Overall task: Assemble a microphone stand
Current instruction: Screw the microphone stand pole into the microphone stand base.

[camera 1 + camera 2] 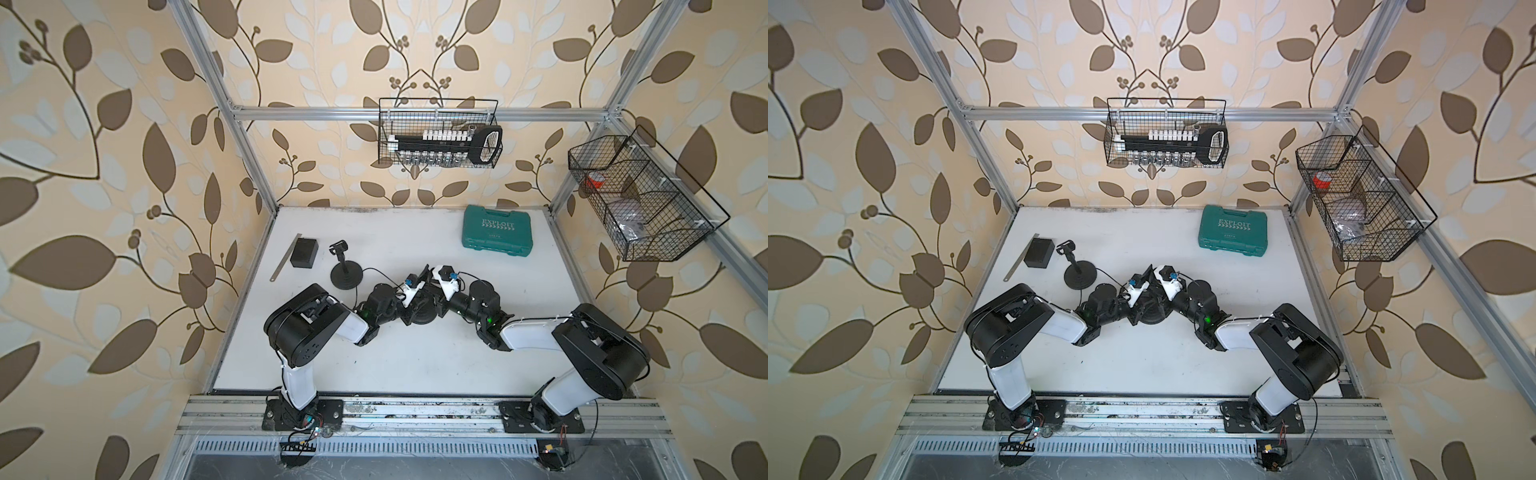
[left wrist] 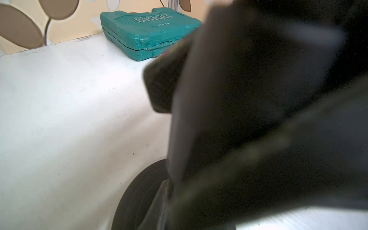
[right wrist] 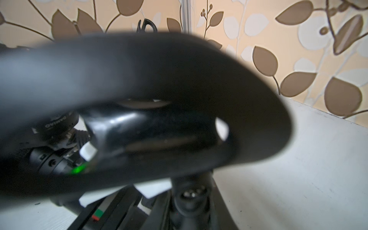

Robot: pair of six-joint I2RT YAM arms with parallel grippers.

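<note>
Both grippers meet low over the round stand base (image 1: 422,322), mid-table.

Your base lies flat on the white table (image 1: 415,365), about centre. Both arms are folded low, elbows out, wrists angled in toward each other above it. Left gripper (image 1: 417,300) is pinched nearly closed. On what, can't tell: its wrist view is mostly dark blur, w/ the base's rim (image 2: 135,199) at the edge. Right gripper (image 1: 433,293): jaws are a little open, and a blurred black mic clip (image 3: 258,111) fills its wrist view. An assembled mic stand (image 1: 345,272) stands upright on the left, near the left wrist, w/ a black box (image 1: 304,252) and steel ruler (image 1: 286,258) beyond it by the left edge. Only legible text is "EXPLOIT" on the teal case (image 1: 497,231), far right, well apart. Bare table surface runs from the base to the arm mounts.
</note>
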